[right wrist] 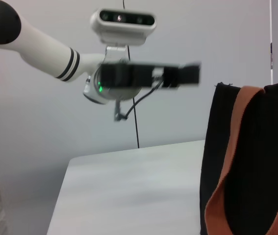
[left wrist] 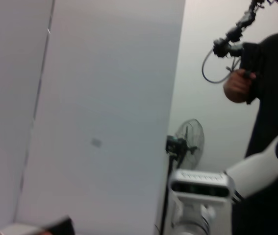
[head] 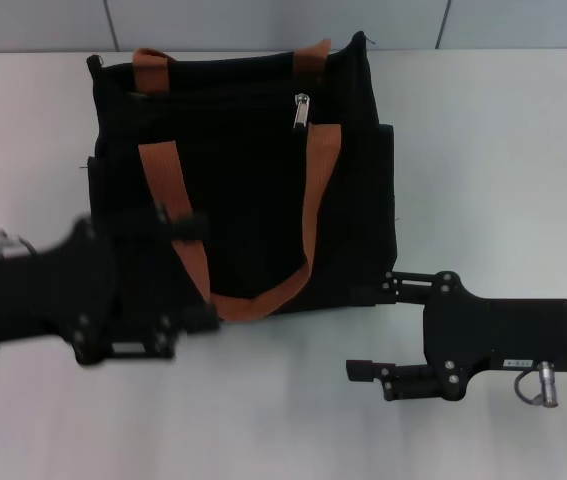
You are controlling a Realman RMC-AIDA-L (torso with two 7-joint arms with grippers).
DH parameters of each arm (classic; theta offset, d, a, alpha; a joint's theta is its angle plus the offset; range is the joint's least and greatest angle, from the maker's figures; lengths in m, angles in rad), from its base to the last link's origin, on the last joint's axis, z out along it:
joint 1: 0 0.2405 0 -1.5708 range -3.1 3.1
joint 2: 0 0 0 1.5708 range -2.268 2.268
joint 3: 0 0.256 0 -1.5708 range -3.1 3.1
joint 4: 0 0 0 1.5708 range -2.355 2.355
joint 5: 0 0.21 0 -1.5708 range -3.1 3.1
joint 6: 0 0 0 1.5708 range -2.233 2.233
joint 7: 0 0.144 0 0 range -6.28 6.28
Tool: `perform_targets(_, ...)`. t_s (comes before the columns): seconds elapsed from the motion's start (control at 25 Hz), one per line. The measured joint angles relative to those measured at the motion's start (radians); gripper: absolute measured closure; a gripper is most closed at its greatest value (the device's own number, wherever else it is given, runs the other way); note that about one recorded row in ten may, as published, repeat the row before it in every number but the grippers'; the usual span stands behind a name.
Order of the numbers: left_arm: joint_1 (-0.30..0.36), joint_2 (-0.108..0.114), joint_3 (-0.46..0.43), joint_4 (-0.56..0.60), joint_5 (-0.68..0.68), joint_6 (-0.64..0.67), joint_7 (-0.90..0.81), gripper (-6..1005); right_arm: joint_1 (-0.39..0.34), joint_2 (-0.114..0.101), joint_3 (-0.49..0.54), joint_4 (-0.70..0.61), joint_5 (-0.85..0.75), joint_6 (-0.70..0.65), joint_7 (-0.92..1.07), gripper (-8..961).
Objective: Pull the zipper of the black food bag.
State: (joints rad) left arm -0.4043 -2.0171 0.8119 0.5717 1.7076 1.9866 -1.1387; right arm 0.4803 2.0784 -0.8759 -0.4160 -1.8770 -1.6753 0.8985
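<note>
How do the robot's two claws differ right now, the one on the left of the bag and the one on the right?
The left gripper overlaps the black food bag's lower corner by an orange strap; the right gripper sits just off the opposite corner over bare table. The left looks smeared, while the right is crisp, fingers apart. Both are black and far from the zipper.

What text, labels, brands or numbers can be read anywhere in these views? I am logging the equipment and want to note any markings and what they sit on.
None can be read.
A small pale label on the right gripper body is too small to read.
A faint grey mark on the wall panel in the left wrist view is blurred.
The black food bag, its zipper and the left gripper show no lettering.
</note>
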Motion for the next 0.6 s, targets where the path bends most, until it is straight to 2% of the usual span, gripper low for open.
perform_targets(0.2, 0.018, -0.004, 0.011, -0.066, 0.067, -0.058, 0.09, 170, 0.014, 0.0, -0.024, 0.028, -0.003, 0.006, -0.007, 201)
perform_targets(0.6, 0.037, -0.01, 0.016, -0.118, 0.174, -0.214, 0.182, 175, 0.018, 0.001, -0.033, 0.058, 0.002, 0.012, -0.009, 201)
